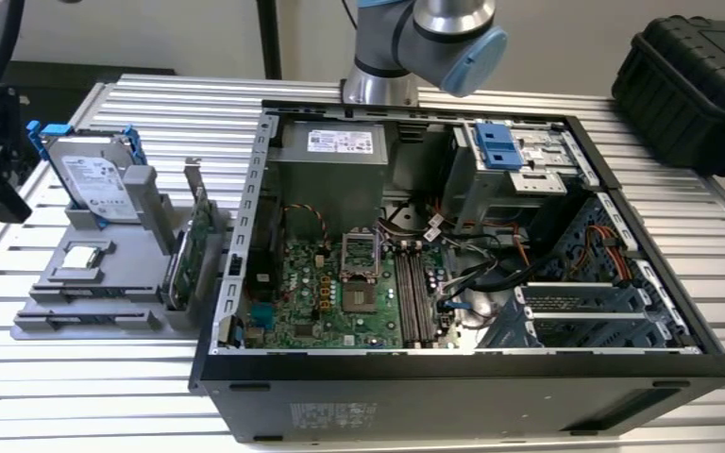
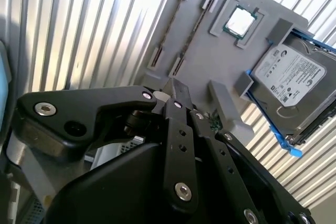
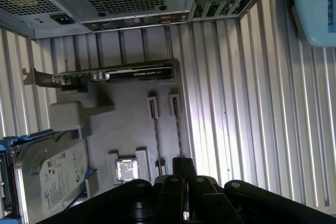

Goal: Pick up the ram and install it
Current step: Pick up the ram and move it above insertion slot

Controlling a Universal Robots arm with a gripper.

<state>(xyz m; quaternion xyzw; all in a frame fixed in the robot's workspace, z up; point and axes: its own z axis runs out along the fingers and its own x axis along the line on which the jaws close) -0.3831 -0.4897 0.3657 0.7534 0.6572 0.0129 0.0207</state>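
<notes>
Ram (image 3: 177, 135): two sticks are seen on edge, side by side, in the tray's (image 3: 131, 129) slots, near the processor (image 3: 127, 170).
Gripper (image 3: 184, 165): fingers are seen together, nothing clamped, above one stick's end.
Tray: set beside the open case (image 1: 463, 377).

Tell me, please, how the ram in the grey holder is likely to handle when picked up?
The ram looks thin, so probably light and stiff but fragile. It stands on edge in the grey holder's end clips, so it may resist before lifting free.
</notes>
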